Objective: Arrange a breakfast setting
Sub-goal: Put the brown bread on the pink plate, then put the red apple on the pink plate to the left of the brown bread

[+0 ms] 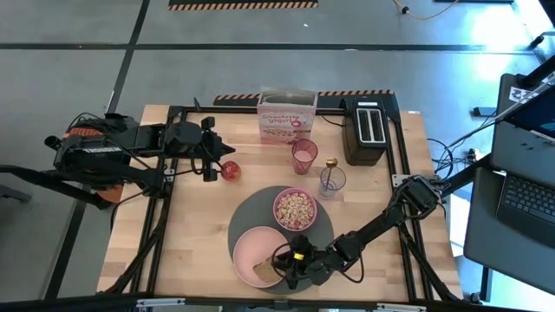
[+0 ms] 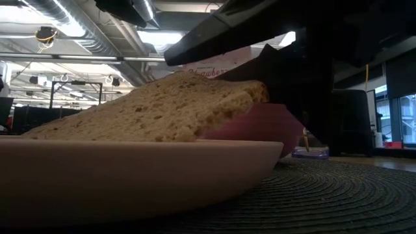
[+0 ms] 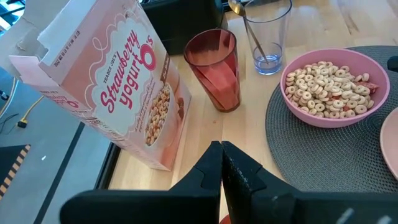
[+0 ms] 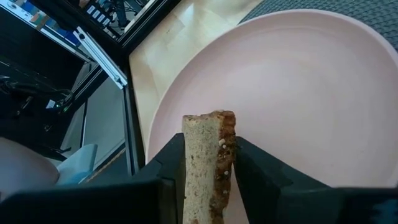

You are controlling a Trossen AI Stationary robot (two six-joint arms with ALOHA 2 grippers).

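A brown toast (image 4: 208, 162) is held edge-on in my right gripper (image 4: 210, 140) over the larger pink plate (image 4: 298, 93), which lies on the near part of the round dark-grey mat (image 1: 251, 212). The pink bowl (image 1: 296, 209), full of cereal, sits on the mat's far part. The pink tumbler (image 1: 304, 156), the clear glass (image 1: 332, 182) with the small spoon (image 1: 331, 163) standing in it, and the pink-and-white cereal box (image 1: 286, 121) stand beyond the mat. My left gripper (image 1: 217, 166) is shut. The red apple (image 1: 230, 170) is on the table. My right gripper pinches the toast's two flat faces (image 4: 217, 146) between its two fingers, at the slice's right end, coming nearly level from the table's right. The slice slants, its held end (image 2: 250, 91) raised and its lower end (image 2: 58, 127) down at the plate. I cannot tell whether my left gripper's shut fingers (image 3: 211, 165) touch the apple.
A black toaster (image 1: 368, 130) stands at the far right of the table, next to the cereal box. Bare wood lies left of the mat and along the near left. Black frame rails run along the table's left, far and right sides.
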